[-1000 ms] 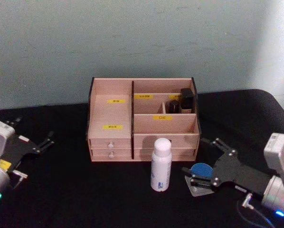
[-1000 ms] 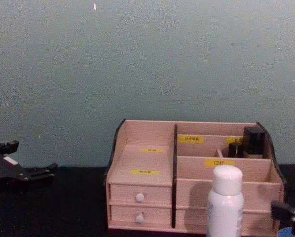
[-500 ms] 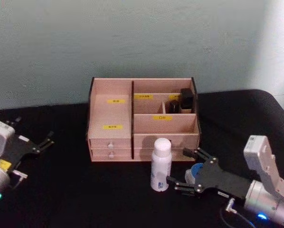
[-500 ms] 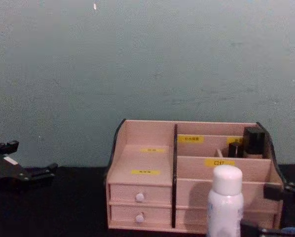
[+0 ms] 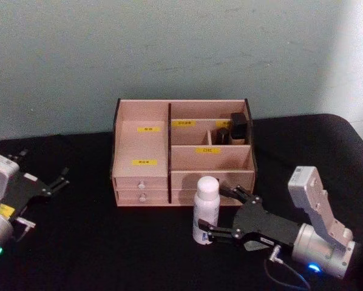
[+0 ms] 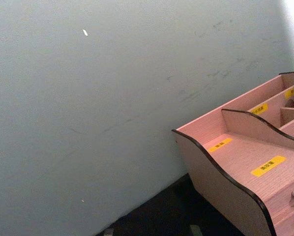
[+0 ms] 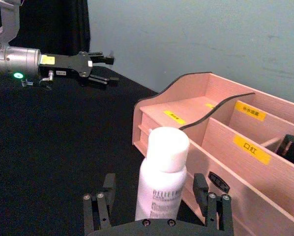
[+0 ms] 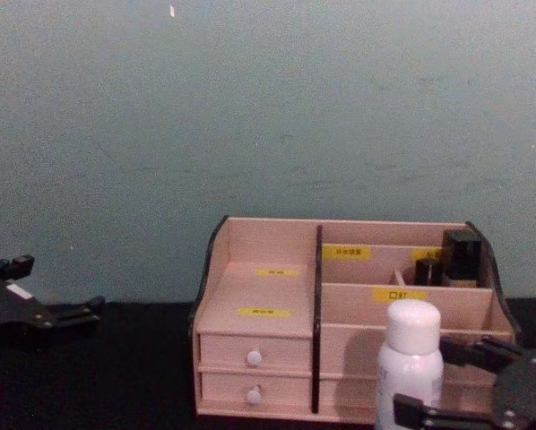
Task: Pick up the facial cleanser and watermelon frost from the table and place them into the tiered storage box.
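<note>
Head view: facial cleanser (image 5: 206,209), a white bottle with a white cap, stands upright on the black worktop (image 5: 96,242), just in front of the tiered storage box (image 5: 139,145) and a little right of its centre divider.
Right tool (image 5: 215,210): low over the worktop, reaching in from the right, with its jaws apart and one on each side of the bottle's lower body.
Right wrist view: both fingers (image 7: 213,204) flank the bottle with a gap on each side, so no contact is seen.
Obstruction: the box front is directly behind the bottle, and the far finger sits in the narrow space between bottle and box.
Box contents: dark containers (image 5: 238,127) stand in the rear right compartment. The other compartments look bare.
Box details: yellow labels (image 5: 207,150) on the step fronts and drawers (image 5: 141,183) with white knobs at lower left.
Left tool (image 5: 45,170): at the far left of the worktop, well apart from box and bottle, jaws apart, holding nothing.
Chest view: the bottle cap overlaps the box's lower right front, and the right tool's far finger shows just right of the bottle, the near one in front of it.
Background: plain pale wall (image 5: 169,48) behind the box.
</note>
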Tool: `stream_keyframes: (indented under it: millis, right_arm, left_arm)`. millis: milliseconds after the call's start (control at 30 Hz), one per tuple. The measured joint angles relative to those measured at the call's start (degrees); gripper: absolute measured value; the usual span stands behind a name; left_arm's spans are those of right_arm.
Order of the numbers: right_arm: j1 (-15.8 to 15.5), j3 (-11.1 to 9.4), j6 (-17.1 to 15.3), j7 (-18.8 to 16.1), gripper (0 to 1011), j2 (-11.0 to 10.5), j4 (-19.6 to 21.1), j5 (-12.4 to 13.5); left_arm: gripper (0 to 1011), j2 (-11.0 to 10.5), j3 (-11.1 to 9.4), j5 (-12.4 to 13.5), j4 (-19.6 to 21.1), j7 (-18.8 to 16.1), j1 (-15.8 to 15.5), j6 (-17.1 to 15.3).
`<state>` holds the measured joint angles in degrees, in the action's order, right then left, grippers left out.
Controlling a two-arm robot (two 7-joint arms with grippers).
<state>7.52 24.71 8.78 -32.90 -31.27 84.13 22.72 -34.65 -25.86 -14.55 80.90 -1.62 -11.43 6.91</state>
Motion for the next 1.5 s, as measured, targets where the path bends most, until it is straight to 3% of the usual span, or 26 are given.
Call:
stream_keyframes:
  millis: [533,1500]
  right_arm:
    - [3.26,0.99,-1.22,-0.44,1002,3.96,-4.15,-1.67]
    - [3.3,0.58,-2.26,0.3,1003,4.45,-4.41,-2.33]
  left_arm:
    - [1001,0.0,0.0,0.0,0.0,0.0,0.0,0.0]
    - [1001,0.0,0.0,0.0,0.0,0.0,0.0,0.0]
